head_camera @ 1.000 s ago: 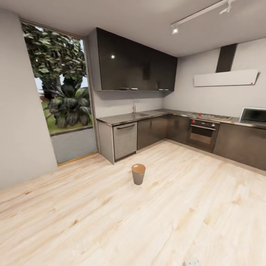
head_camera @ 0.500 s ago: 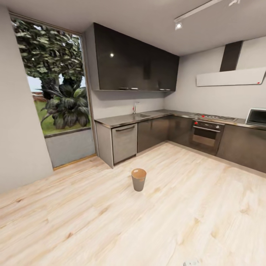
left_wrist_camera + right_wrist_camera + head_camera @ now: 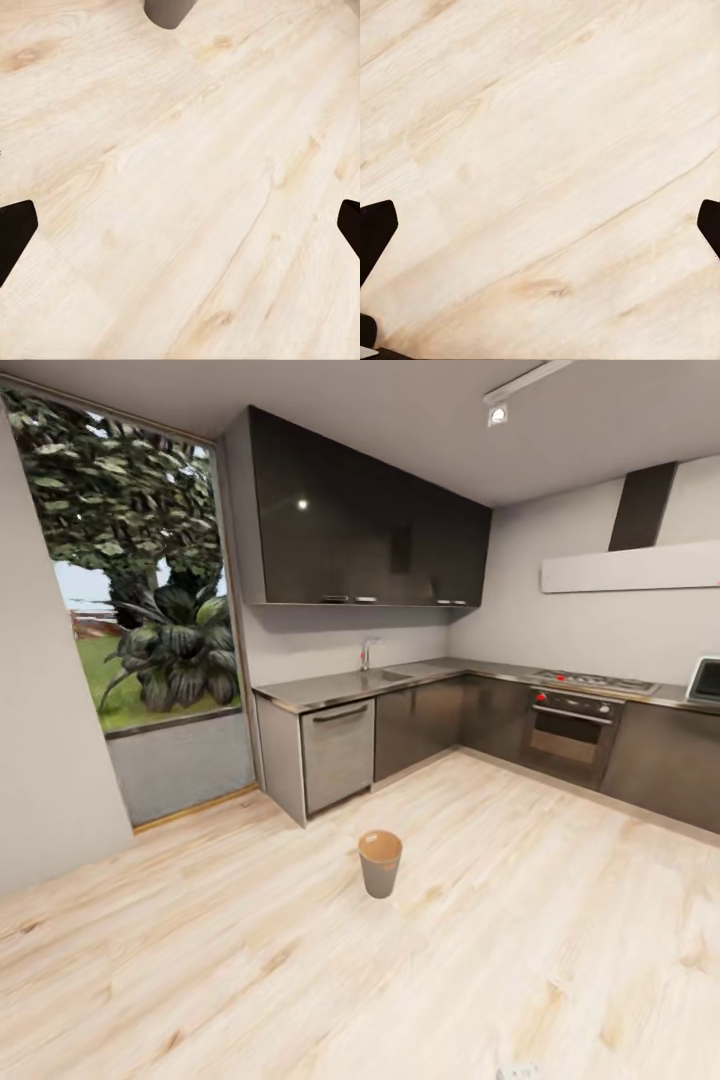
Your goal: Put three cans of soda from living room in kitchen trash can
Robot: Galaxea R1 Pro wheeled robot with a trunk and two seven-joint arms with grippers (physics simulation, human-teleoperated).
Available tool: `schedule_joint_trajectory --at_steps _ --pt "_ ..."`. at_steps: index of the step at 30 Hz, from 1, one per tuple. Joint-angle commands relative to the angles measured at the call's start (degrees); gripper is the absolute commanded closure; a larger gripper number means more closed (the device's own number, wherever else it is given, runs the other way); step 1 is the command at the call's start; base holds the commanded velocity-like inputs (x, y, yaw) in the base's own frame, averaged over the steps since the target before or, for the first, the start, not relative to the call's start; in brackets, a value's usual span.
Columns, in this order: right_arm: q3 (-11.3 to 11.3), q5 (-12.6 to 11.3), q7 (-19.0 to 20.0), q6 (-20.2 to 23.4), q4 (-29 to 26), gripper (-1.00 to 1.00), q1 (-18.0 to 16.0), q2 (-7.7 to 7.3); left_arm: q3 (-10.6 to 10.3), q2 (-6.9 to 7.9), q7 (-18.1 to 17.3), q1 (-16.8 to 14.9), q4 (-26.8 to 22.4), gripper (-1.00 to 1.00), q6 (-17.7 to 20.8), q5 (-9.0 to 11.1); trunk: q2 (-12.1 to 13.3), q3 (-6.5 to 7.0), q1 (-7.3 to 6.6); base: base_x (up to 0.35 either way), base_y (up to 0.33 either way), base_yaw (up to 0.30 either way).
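Note:
The tash can (image 3: 380,863), a small pale grey round bin with a tan-brown inside, stands upright on the light wood kitchen floor in the middle of the head view. Its lower wall (image 3: 169,10) also shows at the edge of the left wrist view. My left gripper (image 3: 180,229) is open over bare floor, its dark fingers (image 3: 13,234) far apart with nothing between them. My right gripper (image 3: 540,229) is open too, above bare planks. The cans of soda are out of view.
Dark L-shaped kitchen cabinets with a steel counter (image 3: 330,685) run behind the bin, with a dishwasher (image 3: 338,752), sink tap (image 3: 366,652), oven (image 3: 565,732) and microwave (image 3: 706,680). A tall window (image 3: 150,620) fills the left wall. Wood floor (image 3: 250,980) lies between me and the bin.
The whole head view has shifted: the camera has moved closer to the kitchen. The bin now shows slightly larger and lower in the picture. It stands where it stood.

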Motion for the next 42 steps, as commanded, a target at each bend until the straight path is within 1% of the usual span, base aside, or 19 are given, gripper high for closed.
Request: schedule_joint_trajectory --at_steps 1,28,42 --pt "0.0 0.0 0.0 -0.01 0.0 -1.0 0.0 0.0 0.0 0.0 0.0 -0.01 0.0 -1.0 0.0 -0.01 0.0 0.0 0.0 0.347 0.103 0.0" --pt "0.0 0.01 -0.02 -0.04 0.09 -1.0 0.0 0.01 0.0 0.0 0.09 -0.03 0.0 -1.0 0.06 -0.08 0.0 0.0 0.0 0.347 0.108 0.0" --pt "0.0 0.01 -0.02 -0.06 0.09 -1.0 0.0 0.01 0.0 0.0 0.09 -0.01 0.0 -1.0 0.01 -0.08 0.0 0.0 0.0 0.347 0.02 0.0"
